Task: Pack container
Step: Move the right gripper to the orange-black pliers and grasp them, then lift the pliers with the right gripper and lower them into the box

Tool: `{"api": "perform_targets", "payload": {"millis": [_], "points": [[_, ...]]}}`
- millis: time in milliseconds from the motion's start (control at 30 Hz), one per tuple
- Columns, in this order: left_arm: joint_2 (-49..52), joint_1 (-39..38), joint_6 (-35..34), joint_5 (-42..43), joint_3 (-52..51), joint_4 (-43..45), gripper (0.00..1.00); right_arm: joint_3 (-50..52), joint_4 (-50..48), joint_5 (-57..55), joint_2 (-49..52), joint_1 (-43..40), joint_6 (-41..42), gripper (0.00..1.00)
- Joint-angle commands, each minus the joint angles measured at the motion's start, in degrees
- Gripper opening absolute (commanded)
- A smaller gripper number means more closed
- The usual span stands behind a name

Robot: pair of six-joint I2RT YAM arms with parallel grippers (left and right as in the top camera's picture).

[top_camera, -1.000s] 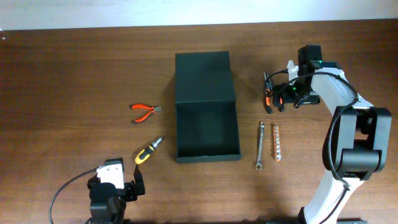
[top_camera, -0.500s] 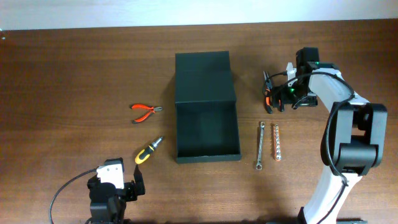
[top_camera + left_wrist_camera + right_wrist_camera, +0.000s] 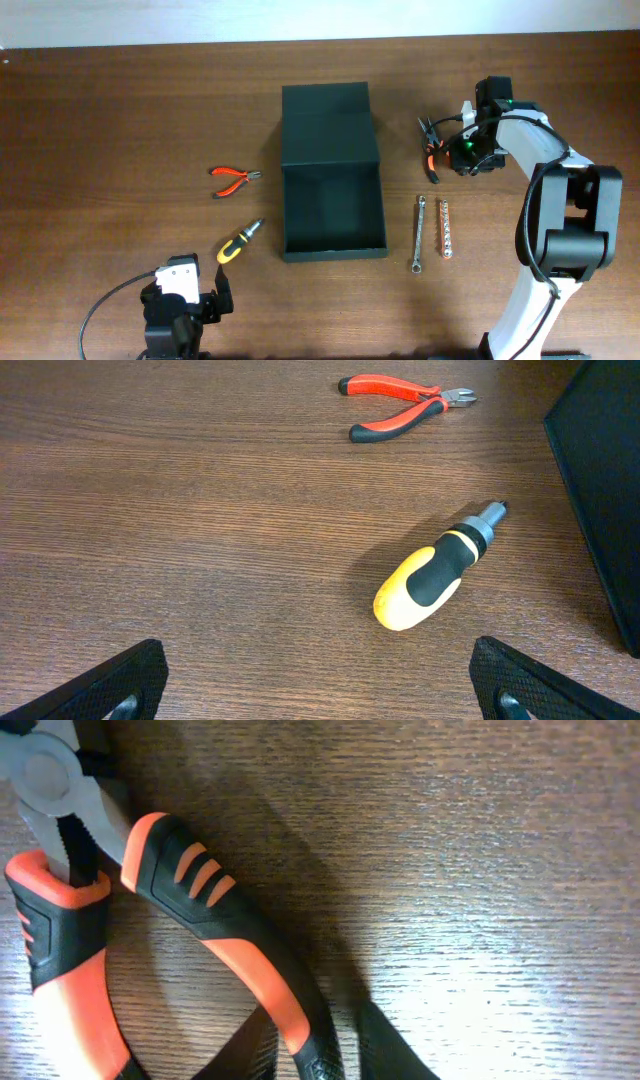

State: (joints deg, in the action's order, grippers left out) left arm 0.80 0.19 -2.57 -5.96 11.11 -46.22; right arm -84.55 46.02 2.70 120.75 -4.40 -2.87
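Two arms: I'm steering both remotely at the brown wooden table point(image 3: 120, 120).
Left gripper point(image 3: 320, 685): low at the near edge, fingers spread wide.
Right gripper point(image 3: 450, 150): over the orange-and-black pliers point(image 3: 215, 910) — clamped or not, I cannot tell.
Dark green-black matte rectangular container point(image 3: 332, 205): table centre, flap lid open, left of those pliers.

On the brown wooden table point(image 3: 120, 100), red-handled cutters point(image 3: 234, 180) lay near a yellow-and-black stubby screwdriver point(image 3: 238, 243), not touching it. To the right, a slim wrench point(image 3: 419, 234) lay parallel to, and just beside, an orange bit strip point(image 3: 446, 229). Orange-and-black pliers point(image 3: 430, 160) lay farther back.
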Motion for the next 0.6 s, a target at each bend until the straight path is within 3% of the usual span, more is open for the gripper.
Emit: {"api": "perform_targets", "payload": {"millis": [0,200,567], "points": [[-0.50,0.35,0.92,0.39,-0.31,0.02,0.99,-0.70,0.04,1.68,1.29,0.31,0.39,0.21],[-0.50,0.35,0.92,0.39,-0.31,0.02,0.99,-2.60,1.14,1.88,1.11,0.31,0.42,0.04],[-0.50,0.35,0.92,0.39,-0.31,0.00,0.99,-11.89,7.58,3.08,1.07,0.31,0.35,0.04]]}}
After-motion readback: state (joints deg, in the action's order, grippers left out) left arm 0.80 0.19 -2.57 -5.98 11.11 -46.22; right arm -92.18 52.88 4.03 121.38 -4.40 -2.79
